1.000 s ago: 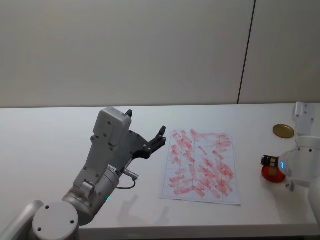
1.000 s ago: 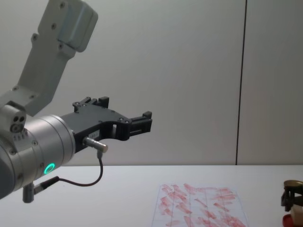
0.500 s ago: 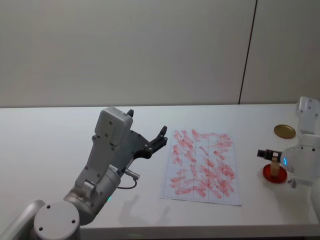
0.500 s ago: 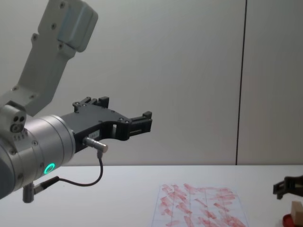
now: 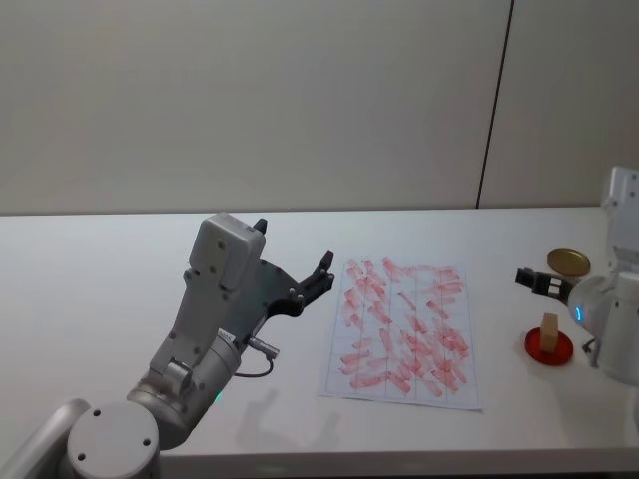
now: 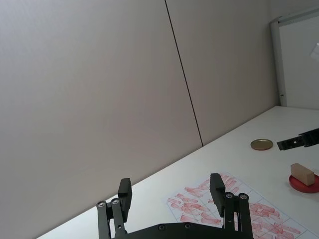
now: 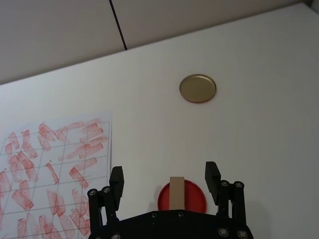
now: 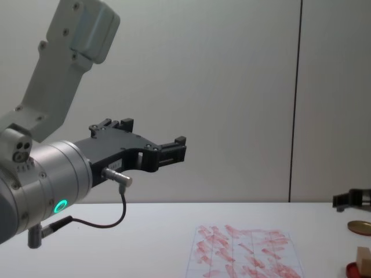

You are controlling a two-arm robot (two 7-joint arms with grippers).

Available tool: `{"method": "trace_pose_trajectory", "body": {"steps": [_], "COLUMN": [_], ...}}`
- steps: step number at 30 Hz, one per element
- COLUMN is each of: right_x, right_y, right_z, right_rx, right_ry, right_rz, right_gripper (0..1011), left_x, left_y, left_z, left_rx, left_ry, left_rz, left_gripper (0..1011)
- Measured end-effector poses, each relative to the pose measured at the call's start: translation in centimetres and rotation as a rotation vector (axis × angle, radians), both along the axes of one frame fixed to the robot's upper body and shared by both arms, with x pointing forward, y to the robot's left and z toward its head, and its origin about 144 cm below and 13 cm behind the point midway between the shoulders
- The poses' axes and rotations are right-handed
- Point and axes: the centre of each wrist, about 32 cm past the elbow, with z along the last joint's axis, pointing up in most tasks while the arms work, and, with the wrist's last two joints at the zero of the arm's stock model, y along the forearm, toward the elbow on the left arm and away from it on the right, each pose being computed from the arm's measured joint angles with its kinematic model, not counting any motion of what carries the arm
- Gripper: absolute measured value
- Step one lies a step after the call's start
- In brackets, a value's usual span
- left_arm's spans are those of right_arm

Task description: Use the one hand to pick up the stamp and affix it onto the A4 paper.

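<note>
I see my right gripper (image 7: 164,181) spread, empty above the stamp (image 7: 176,191) on its red pad (image 7: 192,196); white table (image 5: 90,269), grey wall (image 5: 250,100).

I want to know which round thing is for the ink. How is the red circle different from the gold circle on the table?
The red pad is bright red; the brass disc is shiny gold. The red pad has the wooden stamp standing on it; the brass disc has nothing on it. The red pad lies nearer the robot, just below the open right hand; the brass disc lies farther back. Both are flat, round and lie right of the paper.
</note>
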Motion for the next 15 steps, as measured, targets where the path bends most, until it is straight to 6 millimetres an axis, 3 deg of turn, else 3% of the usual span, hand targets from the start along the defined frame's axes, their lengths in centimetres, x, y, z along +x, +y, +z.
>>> {"method": "trace_pose_trajectory", "body": {"steps": [15], "right_x": [-3.6], "right_y": [-0.6], "right_z": [-0.2], "right_rx": [-0.064], "right_ry": [-0.236], "right_rz": [0.086], "right_gripper": [1001], "left_x": [0.0], "left_y": [0.0], "left_z": [0.0], "left_rx": [0.000], "left_ry": [0.000], "left_rz": [0.000], "left_gripper": [993]}}
